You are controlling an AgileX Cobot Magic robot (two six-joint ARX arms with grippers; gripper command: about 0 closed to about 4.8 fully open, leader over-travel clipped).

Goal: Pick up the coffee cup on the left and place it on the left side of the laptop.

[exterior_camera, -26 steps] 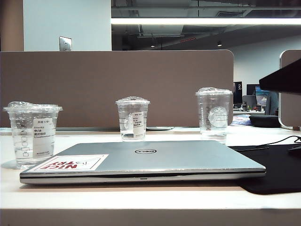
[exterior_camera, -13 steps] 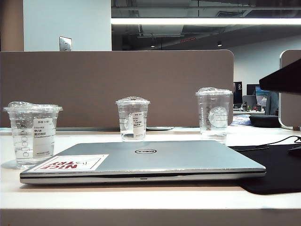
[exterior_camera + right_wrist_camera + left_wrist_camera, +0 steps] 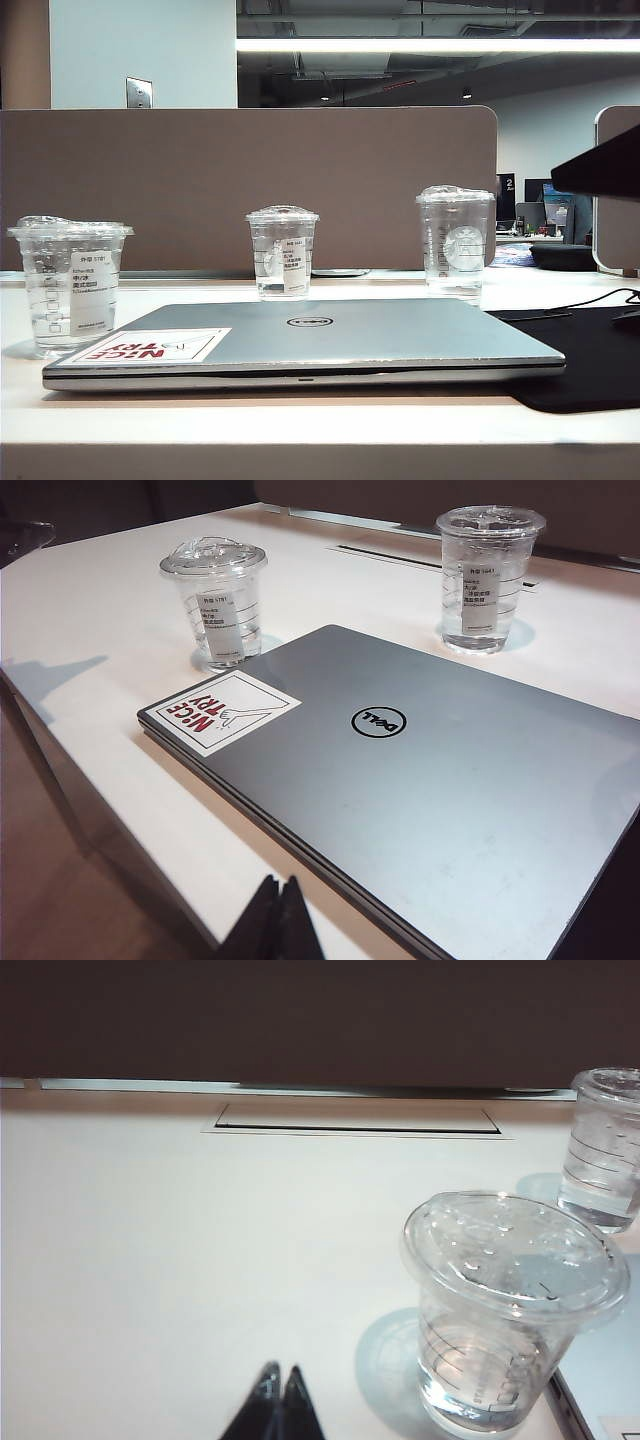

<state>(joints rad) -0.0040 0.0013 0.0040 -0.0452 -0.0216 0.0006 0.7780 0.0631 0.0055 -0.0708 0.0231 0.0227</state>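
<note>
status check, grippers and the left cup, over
Left gripper shut, empty, short of the coffee cup. Right gripper shut, empty, over the laptop front edge. Cup upright beside the laptop's sticker corner, nothing blocking.

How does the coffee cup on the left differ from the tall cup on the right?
The coffee cup is short and wide; the tall cup is narrower and taller. The coffee cup bears a white rectangular text label, the tall cup a round white logo. The coffee cup stands beside the laptop's stickered corner, nearer the camera; the tall cup stands behind the laptop. Both are clear plastic, lidded and upright on the table.
</note>
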